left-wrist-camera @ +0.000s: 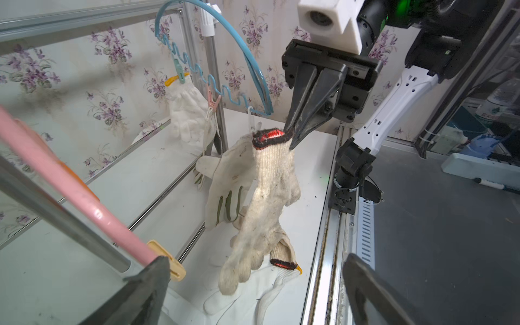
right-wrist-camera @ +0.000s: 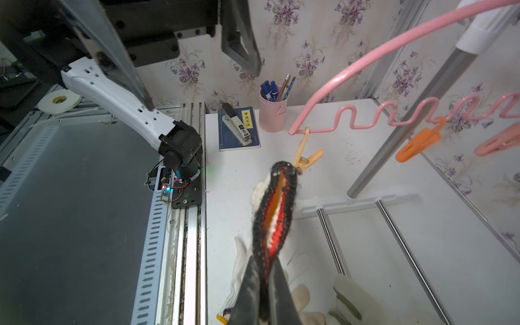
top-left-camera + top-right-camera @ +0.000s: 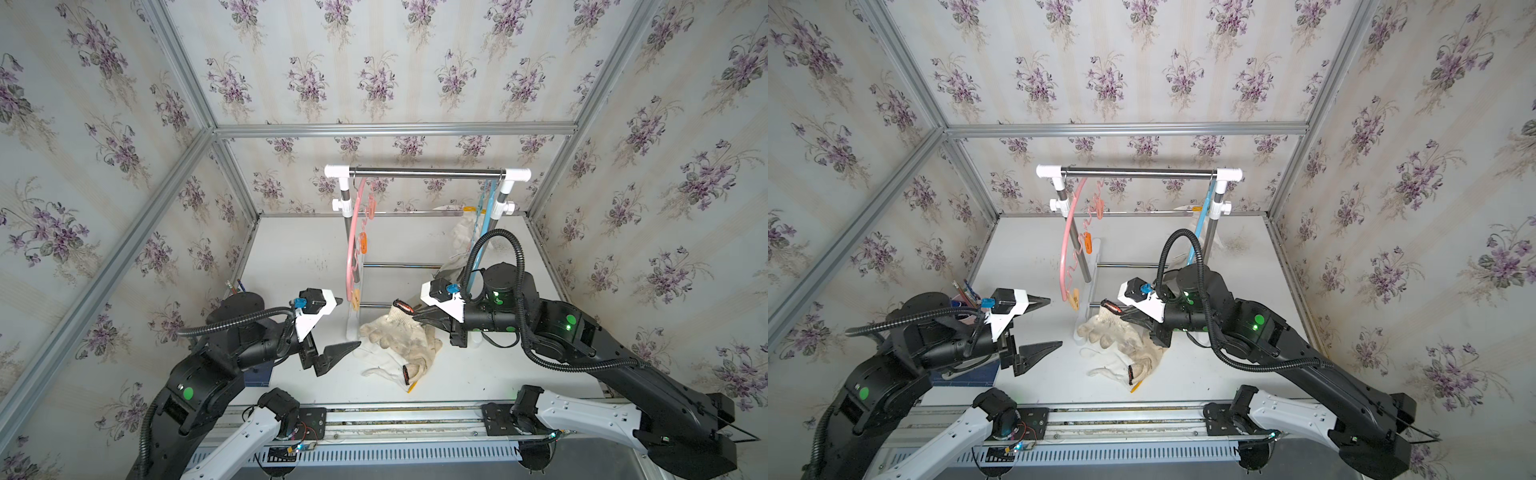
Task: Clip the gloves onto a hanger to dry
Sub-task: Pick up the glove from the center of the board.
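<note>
The right hand [image 1: 291, 138] is clamping the red-and-black cuff [image 1: 268, 136] of a cream glove [image 1: 273, 191], dangling it over the other gloves [image 3: 386, 365] on the desk [image 3: 299, 249]. The left hand [image 3: 350, 322] is gaping empty at left. On the pink hanger [image 3: 353, 249] a yellow clip [image 2: 306, 157] is hanging near the cuff. The notebook [image 2: 254, 138] is reading 梦溪笔谈.

place: robot lab cell, dressed as a home
walls: floral wallpaper [image 3: 374, 75] on alu extrusion frame [image 3: 390, 129], beyond left gripper [image 3: 350, 322]
base: alu rail [image 3: 399, 417] w/ arm mounts, behind it
clutter: pen cup [image 2: 272, 112], stapler [image 2: 235, 128] nr same gripper; tape roll [image 2: 57, 100] off-table
</note>
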{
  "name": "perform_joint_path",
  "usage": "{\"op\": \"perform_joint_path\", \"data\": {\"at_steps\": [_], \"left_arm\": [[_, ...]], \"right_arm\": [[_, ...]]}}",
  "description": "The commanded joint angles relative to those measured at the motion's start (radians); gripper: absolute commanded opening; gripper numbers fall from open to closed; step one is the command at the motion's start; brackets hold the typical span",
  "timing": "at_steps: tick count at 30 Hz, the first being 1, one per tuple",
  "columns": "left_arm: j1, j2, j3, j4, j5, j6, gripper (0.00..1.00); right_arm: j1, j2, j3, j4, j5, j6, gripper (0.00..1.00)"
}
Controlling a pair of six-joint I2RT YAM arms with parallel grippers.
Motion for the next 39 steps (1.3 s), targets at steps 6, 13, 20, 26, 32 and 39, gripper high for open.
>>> {"op": "perform_joint_path", "data": {"at_steps": [6, 13, 20, 26, 32, 39], "left_arm": [[0.001, 0.14, -0.04, 0.281, 0.175, 0.007, 0.83], [-0.032, 0.194, -0.083, 0.387, 0.297, -0.029, 0.81], [-0.072, 0.206, -0.117, 0.438, 0.308, -0.068, 0.72], [-0.107, 0.221, -0.144, 0.488, 0.312, -0.105, 0.62], [-0.121, 0.204, -0.179, 0.55, 0.257, -0.128, 0.43], [-0.132, 0.194, -0.198, 0.587, 0.21, -0.142, 0.33]], "right_arm": [[0.001, 0.005, 0.023, 0.005, -0.078, -0.167, 0.0], [0.002, 0.033, 0.015, 0.03, -0.079, -0.178, 0.0], [0.002, 0.023, -0.005, 0.071, -0.039, -0.194, 0.0], [0.002, 0.02, -0.007, 0.101, -0.014, -0.196, 0.0], [0.002, 0.022, -0.011, 0.108, -0.02, -0.194, 0.0], [0.002, 0.034, -0.022, 0.118, -0.013, -0.19, 0.0]]}}
